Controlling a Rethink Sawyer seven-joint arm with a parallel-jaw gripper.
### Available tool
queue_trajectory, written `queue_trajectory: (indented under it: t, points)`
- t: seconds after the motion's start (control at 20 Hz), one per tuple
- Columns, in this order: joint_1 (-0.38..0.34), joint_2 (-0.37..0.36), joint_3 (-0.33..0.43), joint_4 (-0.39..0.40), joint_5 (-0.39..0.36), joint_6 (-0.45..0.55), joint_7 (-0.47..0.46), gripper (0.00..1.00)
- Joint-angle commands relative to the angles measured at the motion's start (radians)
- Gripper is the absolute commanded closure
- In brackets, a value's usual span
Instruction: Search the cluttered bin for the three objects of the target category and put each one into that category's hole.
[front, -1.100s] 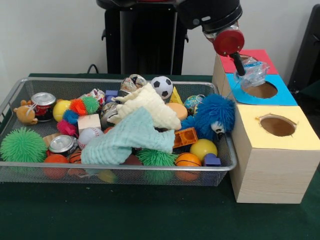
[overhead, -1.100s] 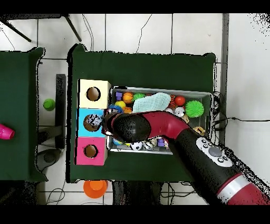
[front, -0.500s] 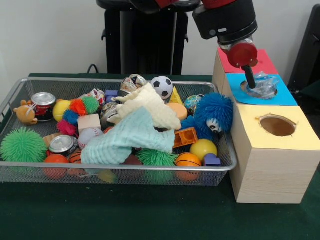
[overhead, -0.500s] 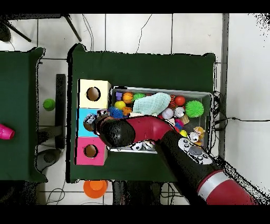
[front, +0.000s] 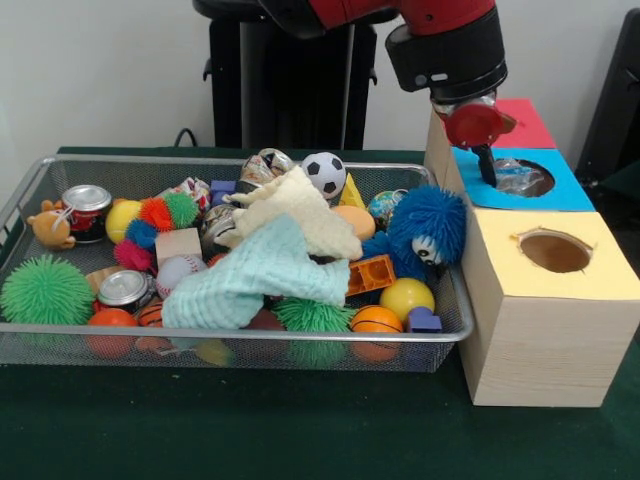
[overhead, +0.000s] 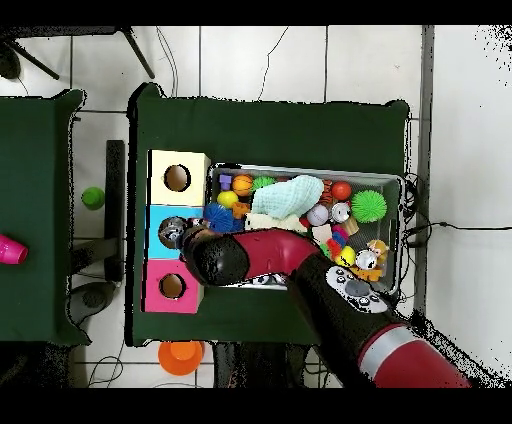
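Observation:
My gripper (front: 487, 168) hangs over the left rim of the round hole in the blue-topped box (front: 572, 192). It looks mostly closed, with something in it. A crumpled clear plastic piece (front: 522, 178) lies in that hole, still held at the gripper's fingertips. In the overhead view the gripper (overhead: 190, 241) is over the blue box (overhead: 160, 214), and the arm crosses the wire bin (overhead: 300, 170). The bin (front: 250, 340) is full of mixed toys, balls, cans and cloths.
A pink-topped box (front: 522, 122) stands behind the blue one, and a yellow-topped box (front: 590, 278) with an open hole stands in front. A mint cloth (front: 262, 275) and a cream cloth (front: 300, 215) cover the bin's middle. A blue fuzzy toy (front: 427, 228) leans on the bin's right wall.
The gripper brought the clear plastic piece over the blue box, lowered it onto the hole and still holds it. It has since moved down and shifted slightly left, and the plastic has sunk into the hole.

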Motion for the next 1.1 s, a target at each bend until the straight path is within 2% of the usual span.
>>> queue_trajectory:
  t: [0.05, 0.55, 0.6, 1.1]
  points:
    - [0.057, 0.025, -0.164, -0.059, 0.005, 0.047, 0.282, 1.00]
    - [0.107, 0.026, -0.222, -0.083, 0.044, 0.096, 0.267, 1.00]
    - [0.110, 0.026, -0.225, -0.083, 0.053, 0.106, 0.255, 0.00]
    - [0.092, 0.030, -0.209, -0.072, 0.076, 0.112, 0.226, 0.00]
